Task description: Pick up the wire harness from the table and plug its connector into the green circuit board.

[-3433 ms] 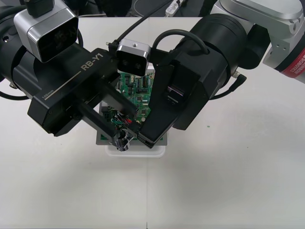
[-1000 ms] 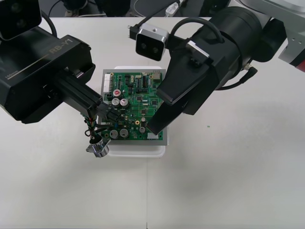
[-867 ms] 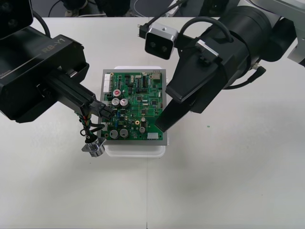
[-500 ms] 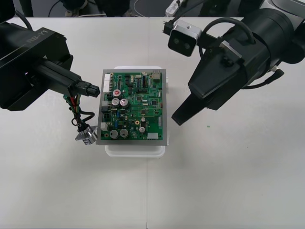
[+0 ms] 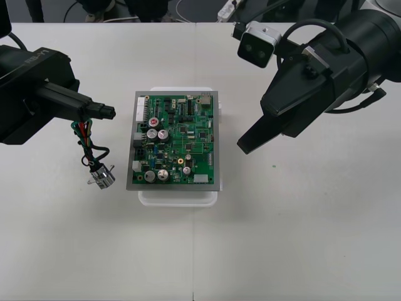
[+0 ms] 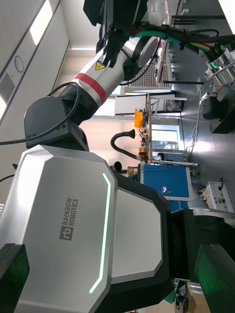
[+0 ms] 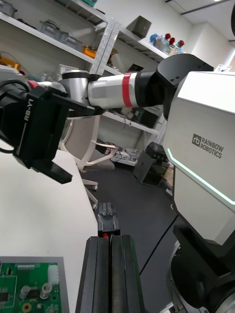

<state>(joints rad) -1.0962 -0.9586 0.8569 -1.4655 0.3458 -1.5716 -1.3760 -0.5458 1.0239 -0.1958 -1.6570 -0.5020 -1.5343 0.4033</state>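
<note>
Two black fingers of the left gripper were pressed together, and the small black plug of the wire harness was clamped between their tips. In the front view this gripper was held at the left of the frame, level with the upper part of the board. The plug was pointed toward the board's left edge but was parted from it by a strip of bare table. In the left wrist view a spot of red was seen where the plug met the closed fingertips.

From the plug the thin wires, red, green and black, were hung downward in a loose curl. They ended in the round metal socket, which lay at the lower left of the board, near its edge and apart from it. Whether the socket was touching the table could not be told.

The green board was set flat on its white base in the middle of the frame, and nothing was plugged into it by the harness.

At the upper right of the frame the right gripper was held off to the right of the board, slanted down toward it and clear of its edge. In the right wrist view its fingers were seen spread far apart, with nothing between them.
</note>
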